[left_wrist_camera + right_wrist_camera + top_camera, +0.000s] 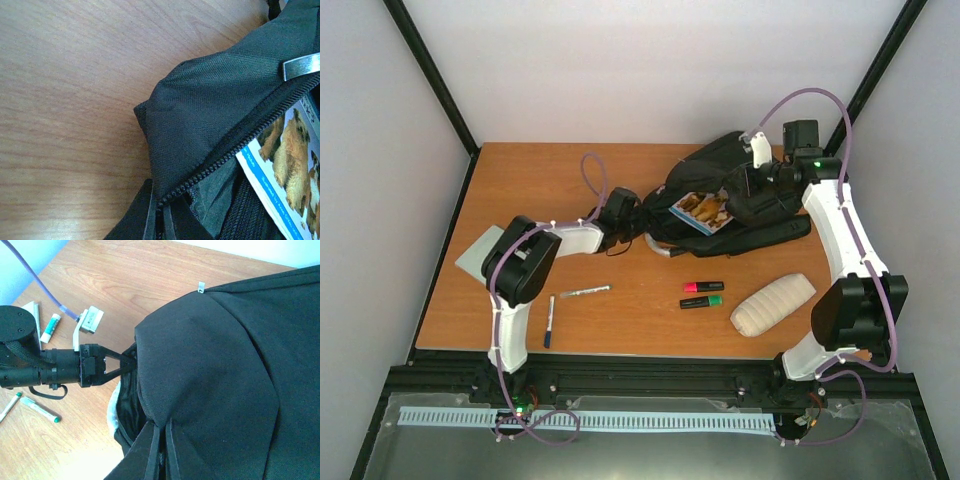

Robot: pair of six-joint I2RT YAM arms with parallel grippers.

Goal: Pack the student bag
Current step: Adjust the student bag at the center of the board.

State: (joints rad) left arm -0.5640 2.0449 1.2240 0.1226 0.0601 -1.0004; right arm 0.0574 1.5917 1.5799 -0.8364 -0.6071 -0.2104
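Pinching the zip edge of the student bag (215,100) with the left hand (160,212), closed tight on the fabric. Just past its fingertips, inside the open mouth: a book (285,165) with dogs on the cover. To its left, bare worktop (75,100). Farther across the bag, gripping black fabric with the right hand (161,440), closed narrow on it.
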